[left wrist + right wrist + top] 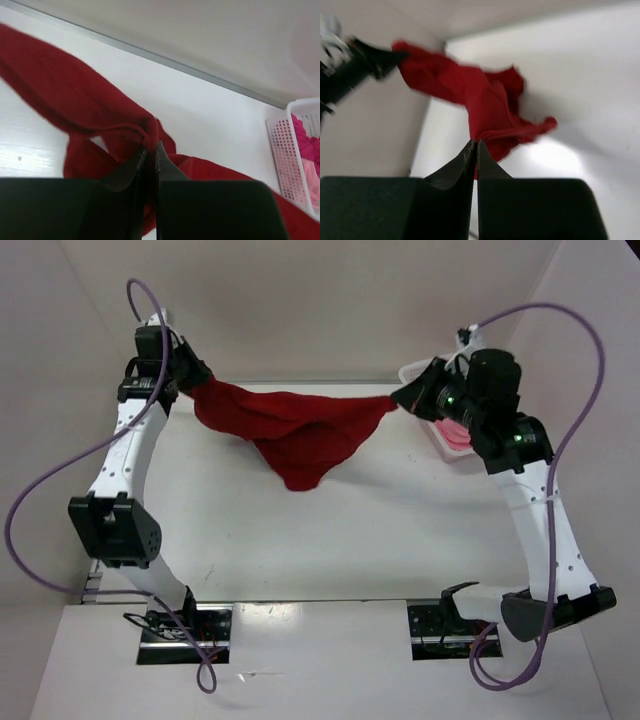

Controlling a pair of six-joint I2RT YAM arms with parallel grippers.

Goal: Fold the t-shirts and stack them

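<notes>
gripping one dark red t-shirt [300,435] — left tool [197,381] and right tool [400,400], both clamped.

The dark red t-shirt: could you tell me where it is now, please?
In the top view the dark red t-shirt hangs above the table's far side, strung between the left gripper and the right gripper.

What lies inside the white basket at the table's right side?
Inside the white basket lie magenta cloth and light pink cloth; the floor beneath them is covered.
</notes>
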